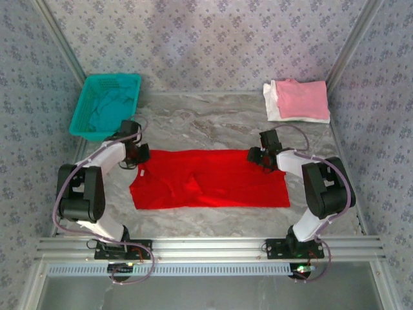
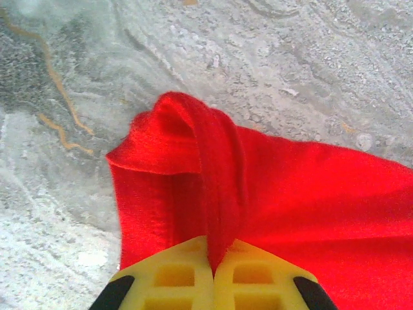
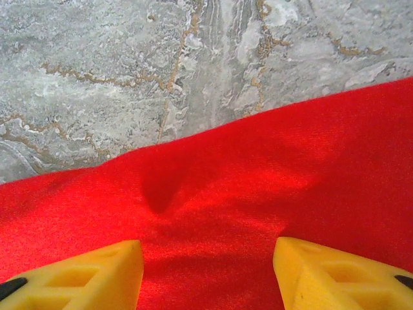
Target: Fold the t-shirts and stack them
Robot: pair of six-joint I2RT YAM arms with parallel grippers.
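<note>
A bright red t-shirt [image 1: 210,179] lies spread flat across the middle of the table. My left gripper [image 1: 142,155] sits at its far left corner. There its yellow fingers [image 2: 174,274] are shut on a pinched ridge of red cloth [image 2: 216,187]. My right gripper [image 1: 254,155] hovers at the shirt's far right edge. It is open, with red cloth [image 3: 213,194] lying flat between its fingertips [image 3: 97,271]. A folded pink t-shirt [image 1: 302,98] rests on a folded white t-shirt [image 1: 270,104] at the back right. A teal t-shirt [image 1: 111,107] lies in the basket.
The teal mesh basket [image 1: 82,103] stands at the back left, just beyond the left arm. Patterned walls close in the table on three sides. Bare marble [image 1: 206,123] runs between the basket and the folded stack. An aluminium rail [image 1: 206,245] crosses the near edge.
</note>
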